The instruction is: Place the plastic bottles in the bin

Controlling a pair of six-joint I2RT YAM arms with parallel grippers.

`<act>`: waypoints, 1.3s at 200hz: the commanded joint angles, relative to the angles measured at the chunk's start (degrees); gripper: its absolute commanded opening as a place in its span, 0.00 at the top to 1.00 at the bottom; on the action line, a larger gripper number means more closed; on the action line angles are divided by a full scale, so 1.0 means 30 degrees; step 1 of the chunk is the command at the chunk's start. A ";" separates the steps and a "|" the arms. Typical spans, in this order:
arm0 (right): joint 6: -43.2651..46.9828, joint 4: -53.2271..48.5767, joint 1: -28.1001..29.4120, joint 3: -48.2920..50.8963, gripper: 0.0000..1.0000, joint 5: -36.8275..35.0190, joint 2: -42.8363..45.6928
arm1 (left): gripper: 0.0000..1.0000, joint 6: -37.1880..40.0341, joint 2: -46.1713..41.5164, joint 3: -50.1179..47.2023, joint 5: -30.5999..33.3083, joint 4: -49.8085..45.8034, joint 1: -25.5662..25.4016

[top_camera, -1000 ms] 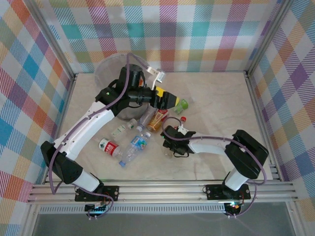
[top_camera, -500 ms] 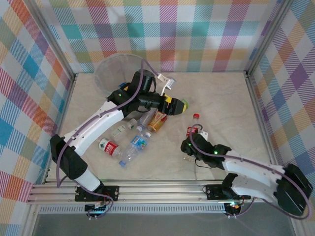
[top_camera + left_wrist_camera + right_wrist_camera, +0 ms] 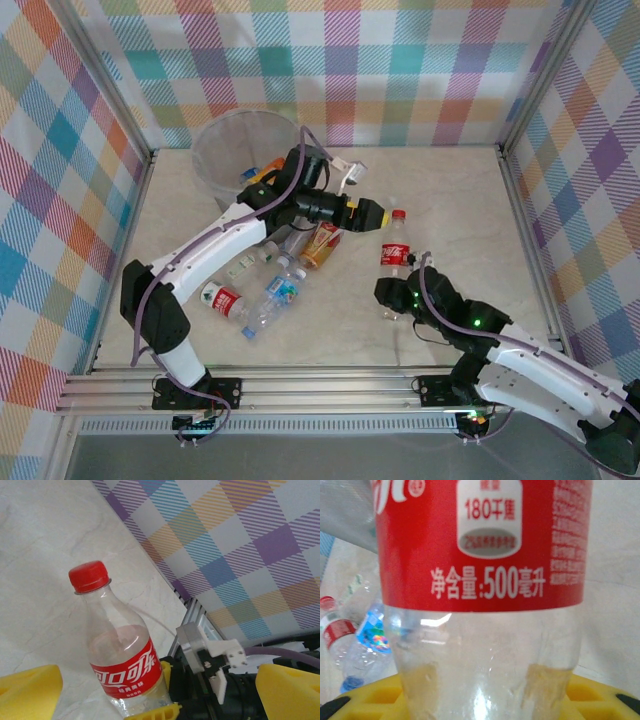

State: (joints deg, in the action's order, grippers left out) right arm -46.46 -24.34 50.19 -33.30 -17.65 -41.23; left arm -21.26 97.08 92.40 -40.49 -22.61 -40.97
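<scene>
Red-labelled plastic bottle, red cap up, is held upright near the centre of the desk, a touch toward 3 o'clock. Right pincer is closed on its clear lower body. The right wrist view has yellow pads against the base, below the label. Cannot tell whether the base touches the desk.

Left pincer is spread wide and holds nothing, tips just beside the cap at its 9 o'clock. The left wrist view puts the bottle between the two yellow fingers, apart from both.

Bin sits at 11 o'clock on the desk, in the far-left corner, with the left arm passing over its rim. A few bottles lie inside, among them an orange bottle.

Loose on the desk, around 8 to 9 o'clock from the held one:
- orange-labelled bottle
- blue-labelled bottle
- second red-labelled bottle
- small clear bottle

All four lie on their sides.
</scene>
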 commanded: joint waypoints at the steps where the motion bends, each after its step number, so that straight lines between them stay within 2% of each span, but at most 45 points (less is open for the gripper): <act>1: 0.1052 0.0900 -0.0091 -0.1503 0.51 0.0229 -0.0630 | 0.02 -0.1128 0.0448 -0.0390 -0.0799 0.1254 -0.0374; 45: 0.1788 0.1771 -0.0091 -0.2853 0.51 0.0405 -0.1705 | 0.03 -0.1220 0.0858 -0.0573 -0.0536 0.1323 -0.0944; 113: 0.2155 0.1893 -0.0324 -0.3939 0.51 0.0400 -0.2123 | 0.10 -0.1469 0.1213 -0.0615 -0.0884 0.1558 -0.1281; 145: 0.2272 0.1840 -0.0398 -0.4223 0.51 0.0543 -0.2367 | 0.21 -0.1477 0.1177 -0.0588 -0.1049 0.1634 -0.1273; 177: 0.2130 0.2048 -0.0413 -0.4135 0.51 0.0871 -0.2493 | 0.37 -0.1470 0.0939 -0.0738 -0.1269 0.1941 -0.1262; 194: 0.2082 0.2030 -0.0413 -0.4078 0.50 0.0961 -0.2526 | 0.41 -0.1382 0.0740 -0.0811 -0.1132 0.2015 -0.1282; 211: 0.2053 0.2026 -0.0413 -0.4028 0.44 0.1085 -0.2520 | 0.42 -0.1335 0.0538 -0.0851 -0.1013 0.2051 -0.1262; 260: 0.2611 0.1697 -0.0406 -0.3525 0.18 0.2407 -0.1909 | 0.44 -0.0772 0.0100 -0.0741 -0.0236 0.1414 -0.0835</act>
State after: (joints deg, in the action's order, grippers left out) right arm -40.69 -20.58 49.08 -44.40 -14.24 -48.49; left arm -25.50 100.33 90.24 -41.39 -18.04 -44.05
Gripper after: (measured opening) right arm 0.768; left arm 0.570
